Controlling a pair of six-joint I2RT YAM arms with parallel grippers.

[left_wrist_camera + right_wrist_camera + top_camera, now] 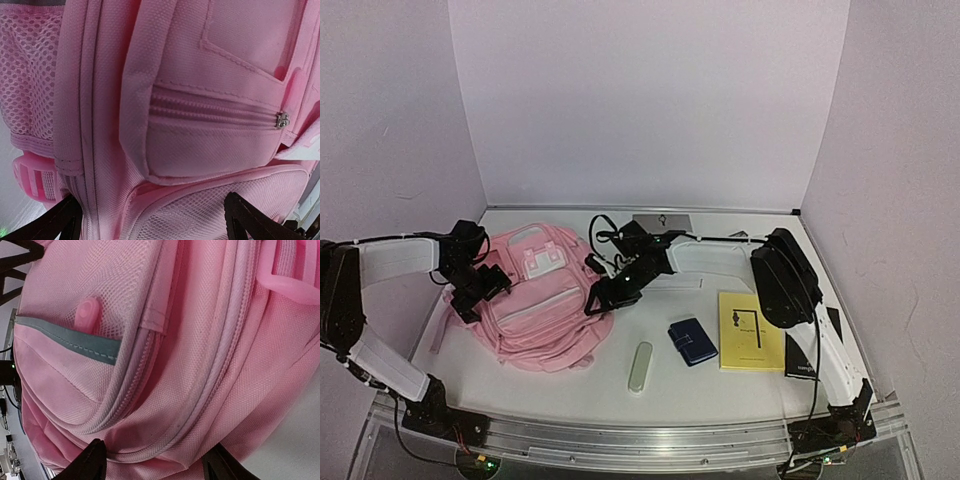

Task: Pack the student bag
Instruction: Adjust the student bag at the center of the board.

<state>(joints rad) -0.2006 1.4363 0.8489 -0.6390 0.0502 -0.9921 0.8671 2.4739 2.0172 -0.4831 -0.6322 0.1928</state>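
Top external: student bag [545, 300] between left gripper [480, 292] and right gripper [601, 299].

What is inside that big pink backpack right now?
Its inside is hidden: the student bag has its front pocket zip closed. The yellow booklet, blue wallet and pale case lie outside beside it.

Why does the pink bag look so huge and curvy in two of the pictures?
Left wrist view: the camera sits very close to the student bag, so it fills the frame and its seams bow like a fisheye; right wrist view: the same closeness and bending; top external view: farther off and evenly lit, so the whole bag shows small, with only soft shadows.
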